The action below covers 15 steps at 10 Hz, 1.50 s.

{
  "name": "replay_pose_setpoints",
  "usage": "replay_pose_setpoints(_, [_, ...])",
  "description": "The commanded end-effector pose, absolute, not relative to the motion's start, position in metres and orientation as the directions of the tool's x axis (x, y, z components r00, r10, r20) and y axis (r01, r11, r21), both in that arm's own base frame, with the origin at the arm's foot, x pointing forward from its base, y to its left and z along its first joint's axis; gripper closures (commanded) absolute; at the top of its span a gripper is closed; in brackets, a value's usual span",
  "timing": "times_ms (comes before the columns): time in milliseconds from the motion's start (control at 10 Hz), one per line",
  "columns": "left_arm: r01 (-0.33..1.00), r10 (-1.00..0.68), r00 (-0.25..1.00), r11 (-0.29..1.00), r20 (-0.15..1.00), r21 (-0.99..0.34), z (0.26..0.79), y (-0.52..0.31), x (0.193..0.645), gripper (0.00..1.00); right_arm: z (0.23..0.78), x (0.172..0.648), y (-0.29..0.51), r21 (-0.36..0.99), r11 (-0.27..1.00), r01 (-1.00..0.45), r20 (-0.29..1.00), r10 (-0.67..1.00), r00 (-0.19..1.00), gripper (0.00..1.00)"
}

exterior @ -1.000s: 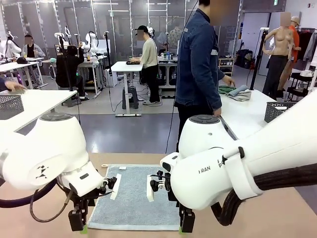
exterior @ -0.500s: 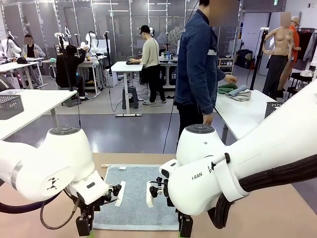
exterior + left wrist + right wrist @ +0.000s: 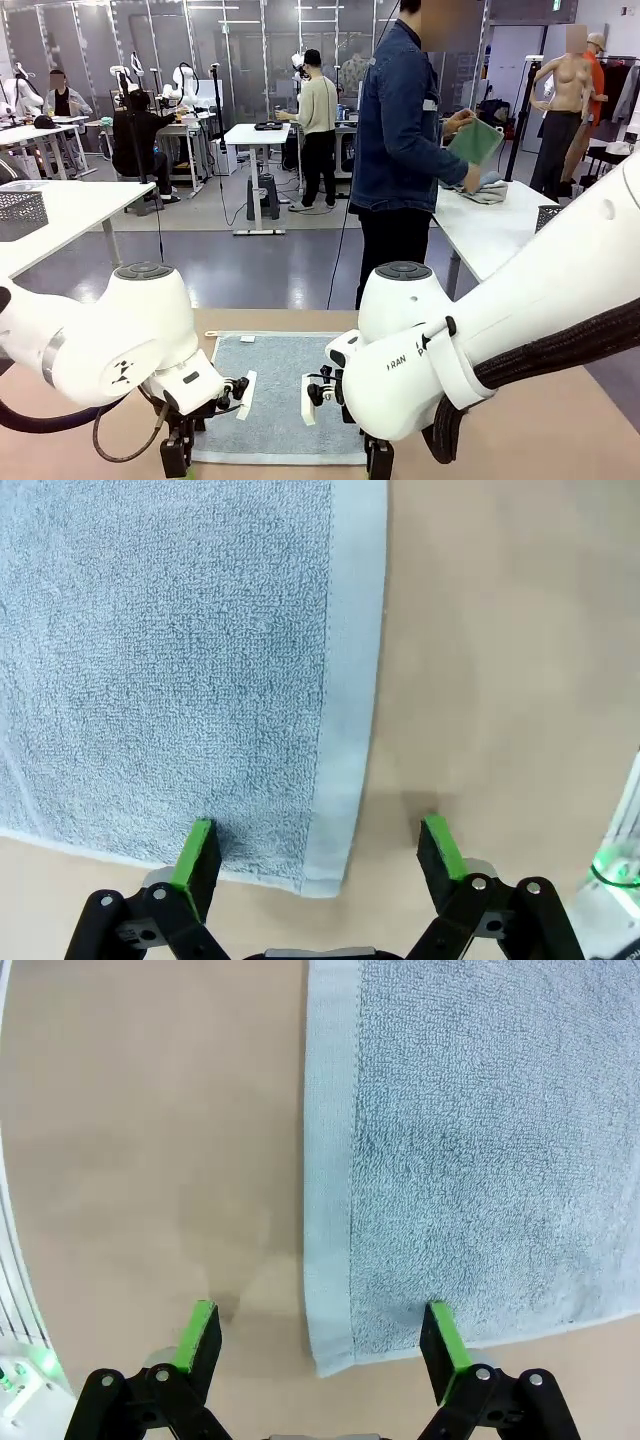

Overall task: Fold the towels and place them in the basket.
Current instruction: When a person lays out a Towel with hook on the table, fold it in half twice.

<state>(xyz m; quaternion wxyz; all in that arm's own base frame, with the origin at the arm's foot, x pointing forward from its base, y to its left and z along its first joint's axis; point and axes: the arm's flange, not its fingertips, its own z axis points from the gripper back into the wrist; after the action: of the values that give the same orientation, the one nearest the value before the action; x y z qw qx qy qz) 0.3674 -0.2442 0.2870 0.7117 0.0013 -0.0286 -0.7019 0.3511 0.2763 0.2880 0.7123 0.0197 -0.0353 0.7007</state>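
Note:
A pale blue-grey towel (image 3: pixel 275 385) lies flat on the tan table (image 3: pixel 560 440), a small white label near its far edge. In the left wrist view my left gripper (image 3: pixel 322 845) stands open over the towel's (image 3: pixel 170 650) near corner, one green pad on the terry, the other over bare table. My right gripper (image 3: pixel 322 1335) is open the same way, straddling the other near corner of the towel (image 3: pixel 480 1130). In the front view both grippers, left (image 3: pixel 176 460) and right (image 3: pixel 378 465), hang low at the towel's front corners. Two baskets are in view, one at the far left and one at the right edge.
A person in a denim jacket (image 3: pixel 400 120) stands at the far side, turned to a white side table (image 3: pixel 500 235), holding up a green cloth (image 3: pixel 474 141). Bare tan tabletop lies on both sides of the towel.
Both arms have sunk lower toward the towel's front corners. The person has lifted a green cloth from the side table.

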Motion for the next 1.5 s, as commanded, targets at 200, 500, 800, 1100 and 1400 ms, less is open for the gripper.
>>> replay_pose_setpoints(200, [0.999, -0.998, -0.017, -0.015, 0.06, 0.038, 0.283, -0.245, 0.378, 0.0, 0.286, 0.37, 0.279, -0.015, 0.002, -1.0, 0.067, 0.998, 0.001, 0.0])
replay_pose_setpoints(500, [1.0, -0.998, -0.016, -0.014, 0.061, 0.021, 0.285, -0.245, 0.38, 0.27, 0.285, 0.377, 0.276, 0.016, 0.003, -1.0, 0.095, 0.995, 0.004, 0.08])
replay_pose_setpoints(800, [1.0, -0.998, -0.019, -0.018, 0.052, 0.016, 0.288, -0.243, 0.379, 1.0, 0.285, 0.377, 0.276, 0.025, 0.011, -1.0, 0.079, 0.997, 0.013, 0.98])
replay_pose_setpoints(1100, [1.0, -0.999, -0.017, -0.016, 0.047, 0.016, 0.29, -0.241, 0.377, 1.0, 0.289, 0.378, 0.276, 0.031, 0.028, -0.999, 0.081, 0.996, 0.03, 1.0])
replay_pose_setpoints(1400, [0.999, -0.998, -0.026, -0.025, 0.06, 0.029, 0.304, -0.241, 0.366, 1.0, 0.301, 0.376, 0.276, 0.03, 0.048, -0.998, 0.085, 0.995, 0.051, 1.0])
